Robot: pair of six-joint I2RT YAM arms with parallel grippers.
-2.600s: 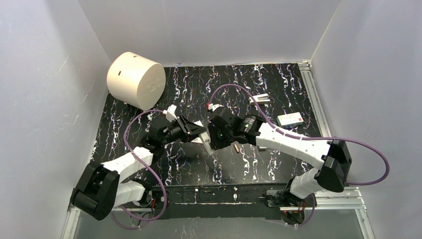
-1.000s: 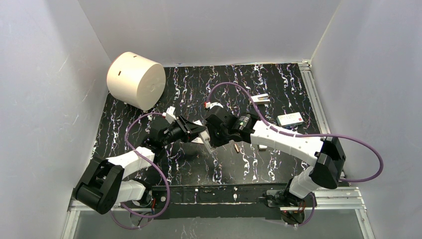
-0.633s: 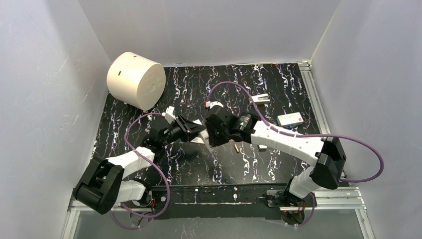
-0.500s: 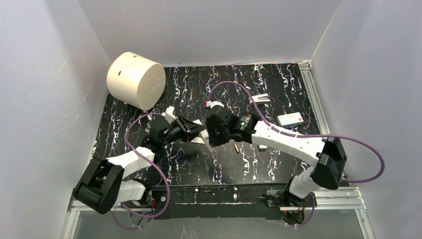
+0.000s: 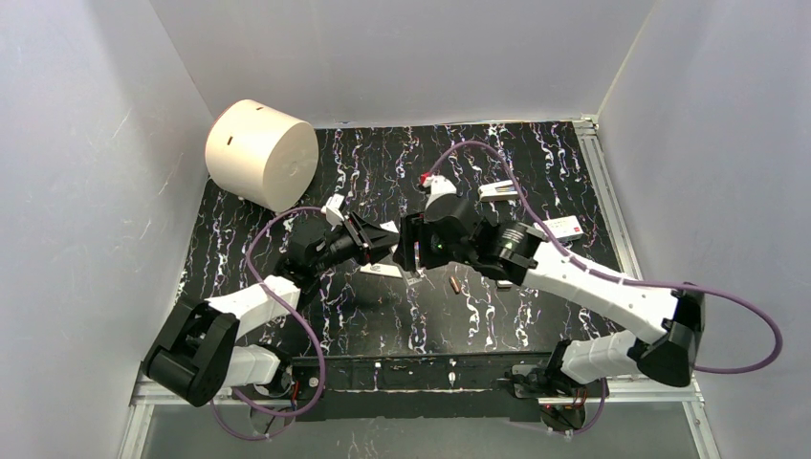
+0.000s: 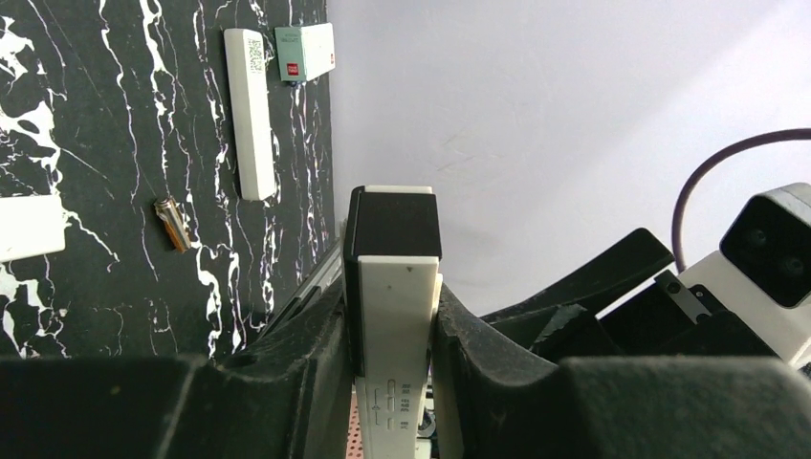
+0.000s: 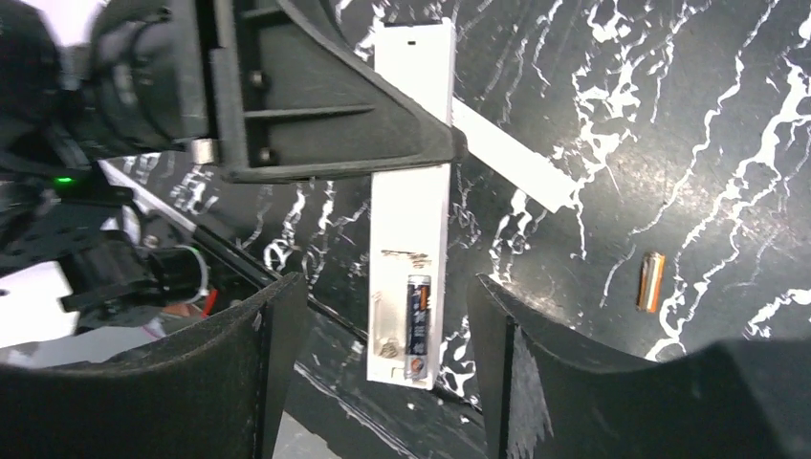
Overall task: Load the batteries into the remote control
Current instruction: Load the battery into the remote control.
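My left gripper (image 6: 394, 306) is shut on the white remote control (image 6: 395, 335) and holds it above the table. In the right wrist view the remote control (image 7: 411, 191) shows its open back recess, with one battery (image 7: 418, 311) seated in the right slot and the left slot empty. The other battery (image 7: 650, 282) lies loose on the table; it also shows in the top view (image 5: 456, 285) and the left wrist view (image 6: 173, 224). My right gripper (image 7: 383, 287) is open and empty, its jaws well apart on either side of the remote's end. In the top view the two grippers, left (image 5: 383, 236) and right (image 5: 409, 247), meet at mid-table.
A short white flat piece (image 5: 381, 271) lies on the table under the grippers. A plain white strip (image 5: 497, 191) and a white box with a red mark (image 5: 564, 228) lie at the back right. A big white cylinder (image 5: 260, 153) stands at the back left.
The right arm has swung, its wrist moving to the right while the gripper still faces the remote. The left gripper with the remote has shifted slightly rearward.
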